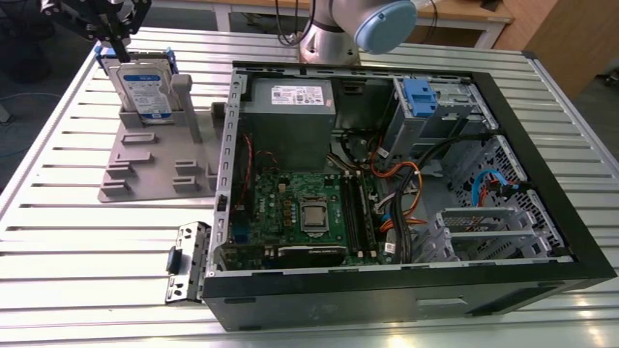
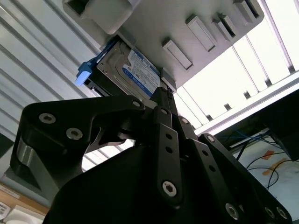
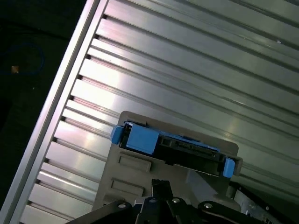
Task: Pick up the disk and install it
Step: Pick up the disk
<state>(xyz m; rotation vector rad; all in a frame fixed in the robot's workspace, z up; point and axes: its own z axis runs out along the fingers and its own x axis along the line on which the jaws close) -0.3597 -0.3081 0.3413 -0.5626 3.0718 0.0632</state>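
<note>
- Disk (image 1: 145,85) stands upright in a grey stand (image 1: 145,170), with the gripper (image 1: 120,52) just above its top edge.
- The gripper is shut, with nothing in it.
- Stand sits far on the table (image 1: 87,243), at the exterior view's left.
- Open computer case (image 1: 387,299) lies just right.

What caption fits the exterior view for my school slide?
Gripper at the top of the disk, upright in a grey stand beside an open computer case.
</note>
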